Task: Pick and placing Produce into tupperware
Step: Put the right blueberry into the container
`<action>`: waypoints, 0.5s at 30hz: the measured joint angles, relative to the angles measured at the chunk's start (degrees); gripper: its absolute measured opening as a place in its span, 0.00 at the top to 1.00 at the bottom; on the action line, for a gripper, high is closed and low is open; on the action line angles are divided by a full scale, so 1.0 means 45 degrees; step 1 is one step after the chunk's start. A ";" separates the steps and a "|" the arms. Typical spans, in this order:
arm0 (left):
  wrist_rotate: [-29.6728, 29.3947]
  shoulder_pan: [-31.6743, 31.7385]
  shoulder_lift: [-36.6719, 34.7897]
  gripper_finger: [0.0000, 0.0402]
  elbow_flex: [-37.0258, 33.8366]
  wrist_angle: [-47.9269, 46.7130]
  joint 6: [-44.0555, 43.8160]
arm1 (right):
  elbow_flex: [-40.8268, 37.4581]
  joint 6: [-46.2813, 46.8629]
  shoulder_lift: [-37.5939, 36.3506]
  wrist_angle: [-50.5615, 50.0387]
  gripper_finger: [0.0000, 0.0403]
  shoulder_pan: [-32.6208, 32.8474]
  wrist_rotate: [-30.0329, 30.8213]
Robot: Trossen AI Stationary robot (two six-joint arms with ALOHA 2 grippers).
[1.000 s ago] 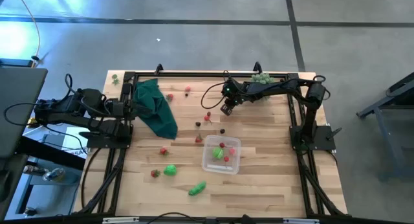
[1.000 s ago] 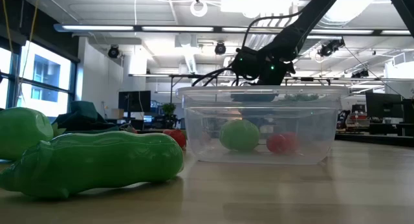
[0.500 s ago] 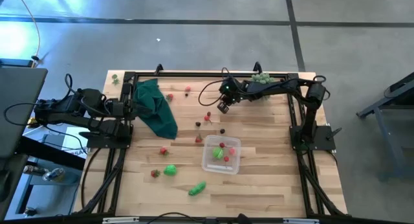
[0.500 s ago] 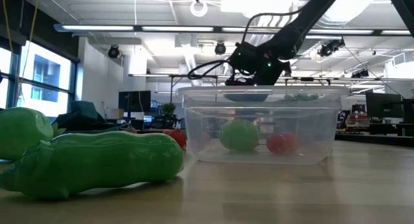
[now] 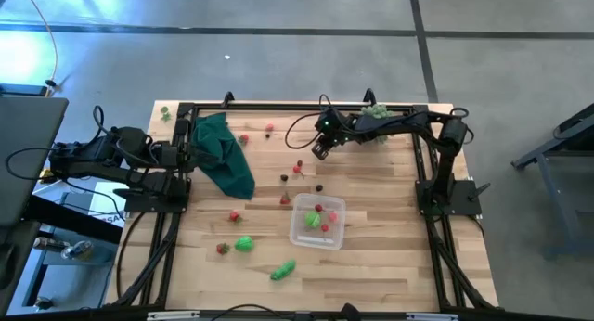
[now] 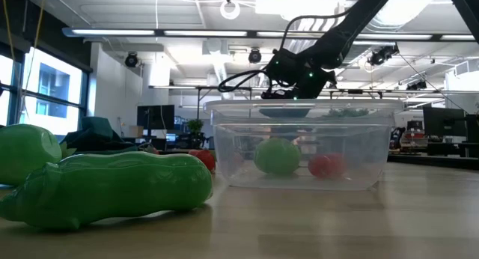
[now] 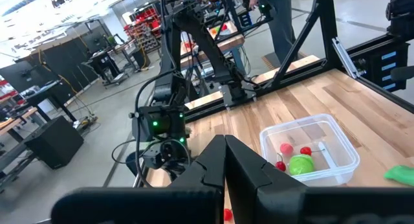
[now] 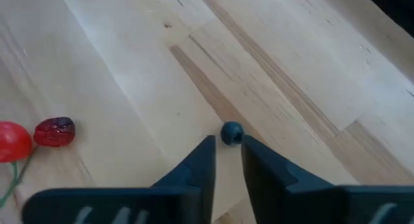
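Progress: early, I'd judge. The tub sits on the table toward the near right and holds only a green piece and a few red ones.

Left to do: most of the produce is loose on the wood. Green pod and green lump lie near the front, a little left of the tub. Small red pieces are scattered mid-table and near the cloth. A dark berry lies on the boards.

Orientation: the tub's long axis runs roughly front to back, slightly skewed, open side up. The pod's long axis lies diagonal, flat on the table. The berry is round, no axis to speak of.

Right hand is over the back middle of the table, fingers slightly parted with a narrow gap, pinching nothing; the berry lies just beyond the tips. Left hand is parked above the table's left side, pressed together.
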 joint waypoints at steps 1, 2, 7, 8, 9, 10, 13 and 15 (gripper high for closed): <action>0.0000 0.0004 0.0002 1.00 -0.0002 -0.0002 0.0000 | 0.0000 -0.0085 0.0000 0.0029 0.79 0.0000 0.0075; 0.0000 0.0004 0.0002 1.00 0.0000 0.0003 0.0000 | 0.0000 -0.0248 0.0005 0.0085 0.77 0.0000 0.0047; 0.0000 0.0003 0.0002 1.00 0.0000 0.0003 0.0000 | 0.0022 -0.1278 0.0570 0.0519 0.73 0.0005 -0.0347; 0.0000 0.0000 0.0002 1.00 0.0000 -0.0002 0.0000 | 0.0011 -0.1333 0.0667 0.0513 0.73 0.0005 -0.0275; 0.0000 0.0000 0.0002 1.00 0.0000 -0.0002 0.0000 | 0.0020 -0.1332 0.0712 0.0546 0.73 0.0005 -0.0215; 0.0000 0.0000 0.0002 1.00 0.0000 0.0002 0.0000 | 0.0024 -0.1334 0.0733 0.0553 0.73 0.0005 -0.0116; 0.0000 0.0003 0.0002 1.00 0.0000 0.0001 0.0000 | 0.0010 -0.1673 0.0772 0.0656 0.73 0.0000 0.0282; 0.0000 0.0000 0.0002 1.00 0.0000 -0.0002 0.0000 | 0.0015 -0.1950 0.0766 0.0907 0.73 0.0000 0.0428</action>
